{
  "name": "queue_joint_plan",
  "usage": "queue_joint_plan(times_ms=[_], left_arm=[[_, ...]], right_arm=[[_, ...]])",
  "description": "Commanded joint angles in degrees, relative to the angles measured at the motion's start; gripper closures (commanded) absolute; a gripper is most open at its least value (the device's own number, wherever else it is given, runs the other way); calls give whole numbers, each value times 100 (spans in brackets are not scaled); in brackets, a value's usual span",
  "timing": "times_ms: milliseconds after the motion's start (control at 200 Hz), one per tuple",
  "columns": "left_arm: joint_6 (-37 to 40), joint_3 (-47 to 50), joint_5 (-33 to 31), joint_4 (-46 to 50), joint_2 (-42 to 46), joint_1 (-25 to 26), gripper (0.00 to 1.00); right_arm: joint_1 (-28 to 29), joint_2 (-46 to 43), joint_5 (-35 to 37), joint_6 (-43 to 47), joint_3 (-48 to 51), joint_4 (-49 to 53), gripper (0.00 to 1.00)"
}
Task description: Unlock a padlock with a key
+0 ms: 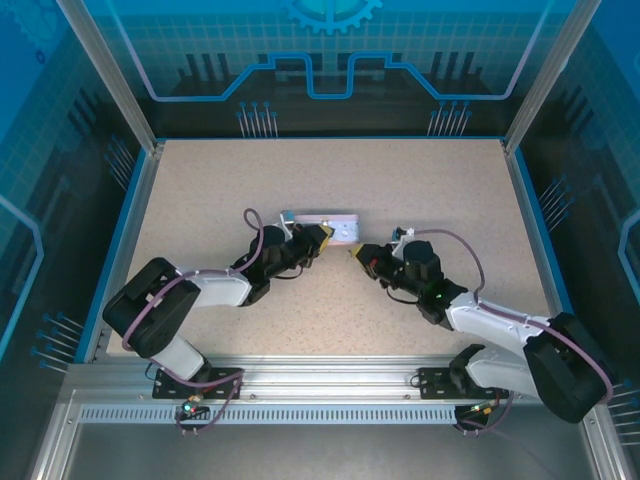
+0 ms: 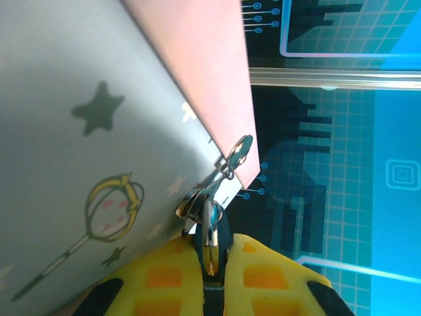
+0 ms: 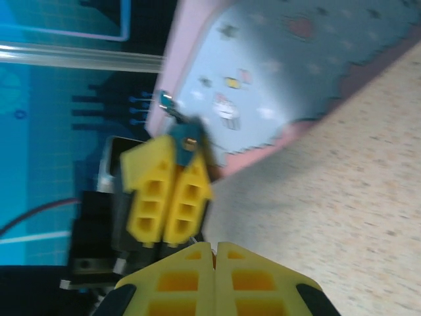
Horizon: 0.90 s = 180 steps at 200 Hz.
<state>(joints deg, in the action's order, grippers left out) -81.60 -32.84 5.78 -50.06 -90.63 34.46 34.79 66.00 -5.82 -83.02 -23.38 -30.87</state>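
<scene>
The pale lavender tin (image 1: 335,226) lies mid-table, and both grippers meet at its near edge. My left gripper (image 1: 318,238) (image 2: 210,249) is shut on the small dark blue padlock (image 2: 212,230). The padlock's silvery shackle runs through the tin's metal clasp (image 2: 231,158). In the right wrist view the padlock (image 3: 187,139) sticks out of the left gripper's yellow fingers (image 3: 170,194). Its brass-coloured end faces my right gripper (image 3: 215,245) (image 1: 352,252), a short gap away. The right gripper is shut. Only a thin sliver of the key (image 3: 191,240) shows at its tips.
The speckled beige table (image 1: 420,190) has open room around the tin on all sides. Aluminium posts and blue printed walls (image 1: 330,60) fence the work area. Both arm bases sit on the rail at the near edge (image 1: 320,380).
</scene>
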Motion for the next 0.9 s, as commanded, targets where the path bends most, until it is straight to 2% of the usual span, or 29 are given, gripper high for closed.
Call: queue_joint_plan(times_ms=[0,165,465,640,895], left_arm=[[-3,58,-82,-312,159,32,100],[-122,67,128,-721,-1,31,100],[-431,26,767,-1585,-408,-28,100],[-640,153,825,-2189,-665,-38,100],[-612,183,843,-2257,-684,-65,100]], right_arm=[[71,-37,379,-342,-183,111,100],[77,419,299,-601,-314,-341,100],[48,676,223,-470,-555,-365,100],[-86,532,222,-561,-286,-409,100],[-226,186,240,-496,-152,96,100]])
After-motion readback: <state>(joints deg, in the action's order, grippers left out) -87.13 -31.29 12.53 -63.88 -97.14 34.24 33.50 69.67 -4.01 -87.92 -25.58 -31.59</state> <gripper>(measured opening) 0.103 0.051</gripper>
